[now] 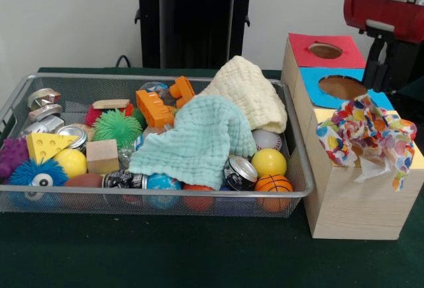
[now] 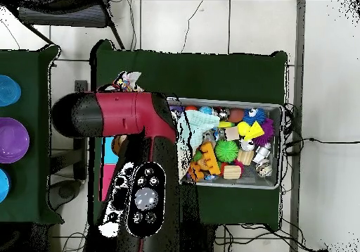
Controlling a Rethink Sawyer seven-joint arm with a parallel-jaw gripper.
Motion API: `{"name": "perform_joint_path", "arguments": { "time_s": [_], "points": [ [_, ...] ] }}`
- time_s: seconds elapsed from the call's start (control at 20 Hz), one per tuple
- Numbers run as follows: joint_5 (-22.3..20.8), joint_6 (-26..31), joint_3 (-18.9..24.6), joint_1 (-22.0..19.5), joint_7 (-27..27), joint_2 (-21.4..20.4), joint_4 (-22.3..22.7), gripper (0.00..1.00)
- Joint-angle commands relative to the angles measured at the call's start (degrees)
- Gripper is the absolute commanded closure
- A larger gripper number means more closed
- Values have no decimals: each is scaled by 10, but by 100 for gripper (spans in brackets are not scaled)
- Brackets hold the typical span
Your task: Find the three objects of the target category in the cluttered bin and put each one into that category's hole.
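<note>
Claw [image 1: 375,69] dark, low over blue hole [image 1: 342,87]; fingers unclear, grip cannot tell. Patterned cloth [image 1: 368,136] draped over box [image 1: 351,202] near end, covering yellow section. Red hole [image 1: 325,50] behind. Bin [image 1: 152,203] left of box on bench [image 1: 199,255]: mint cloth [image 1: 199,139], cream cloth [image 1: 248,89] atop balls, cans, toys.

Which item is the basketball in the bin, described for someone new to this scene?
Start at the wire mesh bin on the green table, then go to its front corner nearest the wooden box. The basketball sits there, just below a plain yellow ball. It alone is orange with black seam lines.
</note>
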Motion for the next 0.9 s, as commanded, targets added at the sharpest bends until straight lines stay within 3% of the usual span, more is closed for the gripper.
{"name": "perform_joint_path", "arguments": {
  "time_s": [0.05, 0.45, 0.9],
  "points": [
    [10, 89, 3, -18, 55, 22, -26, 100],
    [7, 89, 2, -27, 44, 31, -38, 100],
    [-11, 31, -1, -32, 41, 47, -10, 100]
  ]
}}
